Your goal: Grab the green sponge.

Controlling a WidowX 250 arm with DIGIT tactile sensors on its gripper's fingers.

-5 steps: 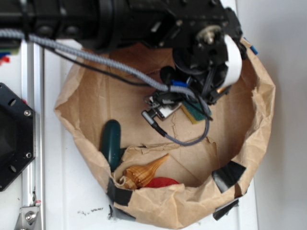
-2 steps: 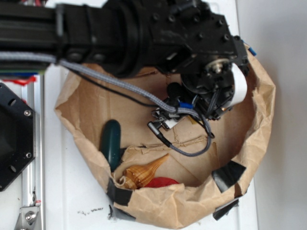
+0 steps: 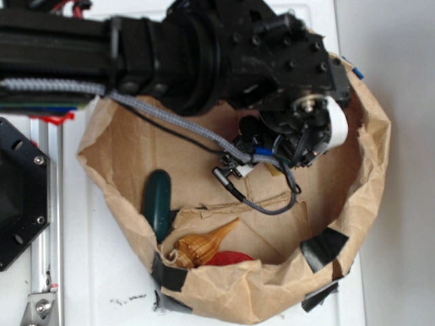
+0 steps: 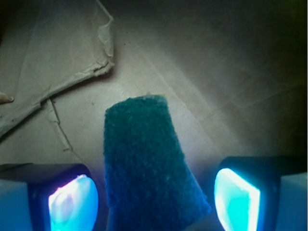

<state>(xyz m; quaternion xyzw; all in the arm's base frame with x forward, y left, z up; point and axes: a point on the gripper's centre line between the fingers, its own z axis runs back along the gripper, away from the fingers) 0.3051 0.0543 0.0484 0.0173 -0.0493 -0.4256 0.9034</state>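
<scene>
The green sponge (image 4: pixel 149 163) is seen flat on the cardboard floor of the paper bag (image 3: pixel 370 170), toward its right wall, between the spread fingers of the gripper (image 4: pixel 154 199), untouched. If the jaws are shut too high, the flat wedge could be squeezed out or tipped
</scene>
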